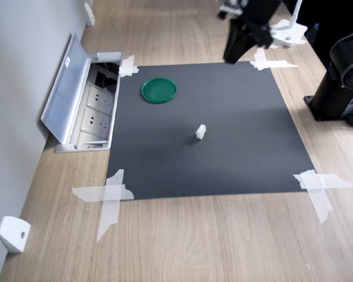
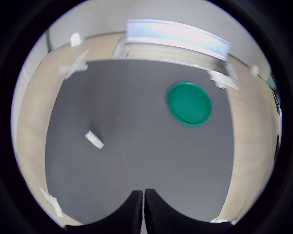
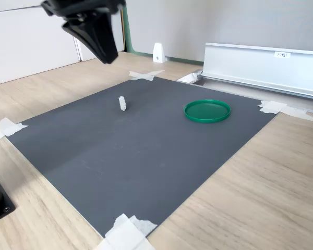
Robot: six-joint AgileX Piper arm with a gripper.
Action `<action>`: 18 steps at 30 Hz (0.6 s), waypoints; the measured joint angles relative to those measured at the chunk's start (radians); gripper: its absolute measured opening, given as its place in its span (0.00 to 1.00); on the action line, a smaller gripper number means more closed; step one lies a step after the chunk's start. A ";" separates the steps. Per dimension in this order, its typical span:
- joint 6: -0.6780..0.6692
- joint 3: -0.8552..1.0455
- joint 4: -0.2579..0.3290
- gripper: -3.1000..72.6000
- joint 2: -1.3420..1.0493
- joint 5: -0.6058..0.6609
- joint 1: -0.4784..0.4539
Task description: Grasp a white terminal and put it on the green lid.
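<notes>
Green lid (image 1: pixel 159 90); white terminal (image 1: pixel 200 132); dark grey mat (image 1: pixel 235 147); black end effector (image 3: pixel 105 49).

Wood table (image 1: pixel 223 247) w/ dark mat (image 1: pixel 223 153) taped on at corners.

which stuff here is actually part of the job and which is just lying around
Part of the job:
- white terminal, standing on the mat, apart from the lid
- green lid, nothing on it
- gripper, shut, holding nothing, raised above the mat

Just lying about:
- dark mat with tape strips at its corners
- open socket box in the table
- white wedge piece by the wall
</notes>
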 joint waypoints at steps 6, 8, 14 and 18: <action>-0.065 -0.063 0.016 0.12 0.161 -0.008 0.008; -0.057 -0.066 0.015 0.20 0.166 -0.004 0.034; 0.144 -0.069 -0.015 0.58 0.167 0.013 0.216; 0.219 -0.069 -0.051 0.78 0.168 0.002 0.313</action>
